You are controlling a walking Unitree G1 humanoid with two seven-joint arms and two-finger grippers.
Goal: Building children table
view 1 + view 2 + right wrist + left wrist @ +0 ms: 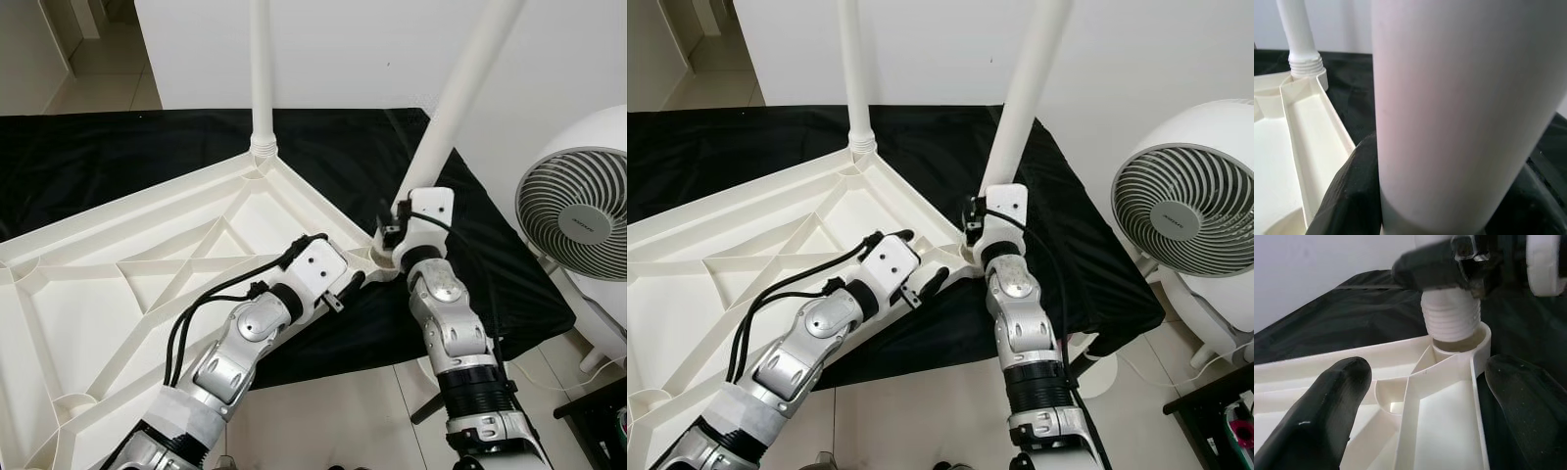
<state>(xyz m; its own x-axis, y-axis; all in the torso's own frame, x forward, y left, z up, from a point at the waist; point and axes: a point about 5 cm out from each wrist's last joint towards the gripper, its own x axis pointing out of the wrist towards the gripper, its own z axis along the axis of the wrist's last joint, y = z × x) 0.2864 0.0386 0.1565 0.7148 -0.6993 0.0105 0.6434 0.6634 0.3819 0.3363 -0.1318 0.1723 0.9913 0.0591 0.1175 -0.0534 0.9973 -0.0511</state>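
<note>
Left wrist view puts my own two black fingers (1327, 401) nearest, spread wide apart, holding nothing, with the ribbed rim of the upturned white tabletop (147, 284) running between them. My left gripper (345, 290) hovers just above that rim, close to the corner socket (1469, 340) ahead of my fingertips.

Just beyond those tips, the threaded end of the tilted leg (460, 93) sits in the socket, and several threads are exposed above the lip, so I judge it not yet screwed in. My right gripper (392, 233) is pinching that leg low on its shaft, just above the socket; in the right wrist view the white tube sits between my dark pads (1352, 196).

The leg leans away from the straight one, and that is my main worry: if I turn it at this angle the threads may cross and jam, or the plastic may strip. If I loosen my pinch too soon, the leg could topple out towards the fan (1181, 211) standing off beyond my right arm.

Since my left fingers grip nothing, the tabletop could slide on the black cloth (118, 162) when I twist.

Farthest from my fingers, the upright leg (261, 78) stands straight in its far corner.
</note>
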